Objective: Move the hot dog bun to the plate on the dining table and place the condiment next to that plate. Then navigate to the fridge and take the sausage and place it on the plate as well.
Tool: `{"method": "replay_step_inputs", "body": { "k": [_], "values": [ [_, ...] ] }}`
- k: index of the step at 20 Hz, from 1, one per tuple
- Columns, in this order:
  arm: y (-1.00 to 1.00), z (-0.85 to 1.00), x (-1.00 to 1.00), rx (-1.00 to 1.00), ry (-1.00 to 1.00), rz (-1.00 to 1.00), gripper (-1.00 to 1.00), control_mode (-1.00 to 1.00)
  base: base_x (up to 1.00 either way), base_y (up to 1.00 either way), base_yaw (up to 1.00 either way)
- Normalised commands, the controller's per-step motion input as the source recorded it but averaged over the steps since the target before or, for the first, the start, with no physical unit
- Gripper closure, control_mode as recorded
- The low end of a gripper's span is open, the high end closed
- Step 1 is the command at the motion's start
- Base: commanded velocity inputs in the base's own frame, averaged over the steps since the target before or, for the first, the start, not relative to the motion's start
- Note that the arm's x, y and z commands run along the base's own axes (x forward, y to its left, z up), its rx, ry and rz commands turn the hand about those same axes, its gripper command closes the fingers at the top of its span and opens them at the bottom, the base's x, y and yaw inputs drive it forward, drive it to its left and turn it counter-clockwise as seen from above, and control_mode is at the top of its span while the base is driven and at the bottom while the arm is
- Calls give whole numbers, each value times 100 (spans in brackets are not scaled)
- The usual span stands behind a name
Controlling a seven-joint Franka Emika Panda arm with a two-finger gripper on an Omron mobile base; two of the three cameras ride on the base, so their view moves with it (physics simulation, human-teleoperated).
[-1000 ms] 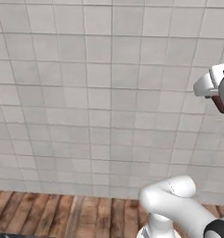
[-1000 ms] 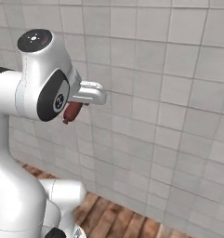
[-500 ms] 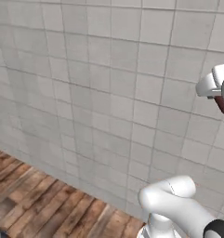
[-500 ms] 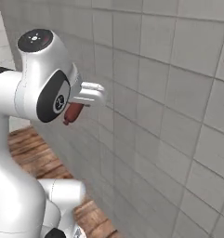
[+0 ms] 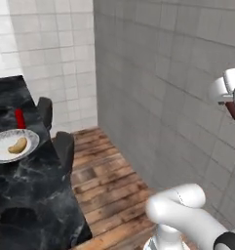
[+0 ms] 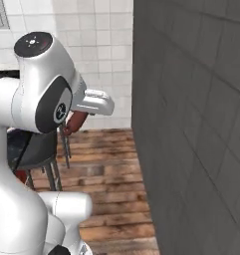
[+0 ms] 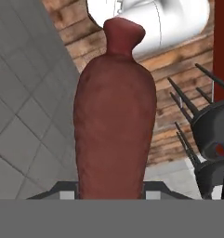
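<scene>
At far left of left base view, tabletop (image 5: 36, 195) in sight: plate (image 5: 2, 155) on it, bun (image 5: 17, 145) lying on plate, red bottle (image 5: 20, 118) upright just behind plate, apparently not touching it. Two dark chairs (image 5: 64, 149) along near tabletop edge.

Up beside the arm, hand (image 6: 76, 121) clamped on sausage (image 7: 114, 116), carried high over wood floor (image 5: 109, 180). Sausage sticking well out past the fingers in hand view, pinched near lower end only.

Risks, as judged:
- Long overhang from low grip; could pivot or slip during base turns or a quick arm swing, dropping to floor.
- Grey tiled wall (image 5: 177, 97) near on robot's right; hand or sausage end could clip it if base swings wide.
- Chairs standing between base and plate; could block approach or catch the arm on the reach.
- Bun already on plate; sausage set down carelessly could knock bun off or roll over rim.
- Bottle just beside plate; could be tipped by a low approach from that side.

Hard to make out:
- Fingertips hidden behind sausage in hand view; contact area unclear.
- Hand cut off at right edge in left base view.
- Sausage partly hidden behind big white arm joint in right base view; only short piece showing below hand.
- Plate cut by left frame edge; free room on it uncertain.
- Fridge unseen.
</scene>
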Motion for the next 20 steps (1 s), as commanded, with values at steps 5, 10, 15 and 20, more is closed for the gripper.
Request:
{"method": "replay_step_inputs", "body": {
  "k": [5,10,15,20],
  "values": [
    [0,0,0,0,0,0,100,100,35,-25,75],
    [0,0,0,0,0,0,100,100,49,-43,68],
    [0,0,0,0,0,0,100,100,49,-67,57],
    [0,0,0,0,0,0,100,100,20,-99,41]
  ]
}}
